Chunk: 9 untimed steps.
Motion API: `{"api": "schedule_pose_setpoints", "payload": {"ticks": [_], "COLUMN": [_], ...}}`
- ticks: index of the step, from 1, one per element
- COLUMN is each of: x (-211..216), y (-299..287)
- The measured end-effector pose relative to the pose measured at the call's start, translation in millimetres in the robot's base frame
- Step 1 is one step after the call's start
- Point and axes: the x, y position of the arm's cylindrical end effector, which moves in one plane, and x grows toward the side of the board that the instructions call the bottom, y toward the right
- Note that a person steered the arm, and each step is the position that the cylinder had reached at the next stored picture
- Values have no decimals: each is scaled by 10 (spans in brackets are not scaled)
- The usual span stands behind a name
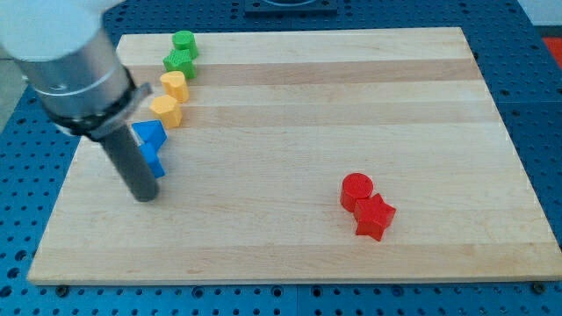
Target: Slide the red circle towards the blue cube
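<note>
Our tool was just a bare rod gripping nothing, my tip (145, 197) touching the blue cube (154, 161) near the tabletop's (281, 96) left edge, red circle (356, 190) well apart.

circle (356, 190) touching star (375, 216), view's right; cube (149, 146), tip (146, 195) far left

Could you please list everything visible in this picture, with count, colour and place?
green blocks: two, green, top left of the board, touching.
yellow blocks: two, yellow, just below the green pair.
blue blocks: two, blue, left side, partly hidden by the rod, shapes unclear.
red circle: one, red, lower right of centre.
red block: one, red, angular, touching the circle's lower right.
board: one, pale wood, on a blue perforated base.
my tip: one dark rod, beside the blue blocks, far from the red circle.
</note>
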Motion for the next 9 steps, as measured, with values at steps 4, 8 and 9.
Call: {"api": "schedule_pose_setpoints", "payload": {"ticks": [4, 8, 9], "x": [-422, 140, 61], "y": [2917, 2175, 2226]}}
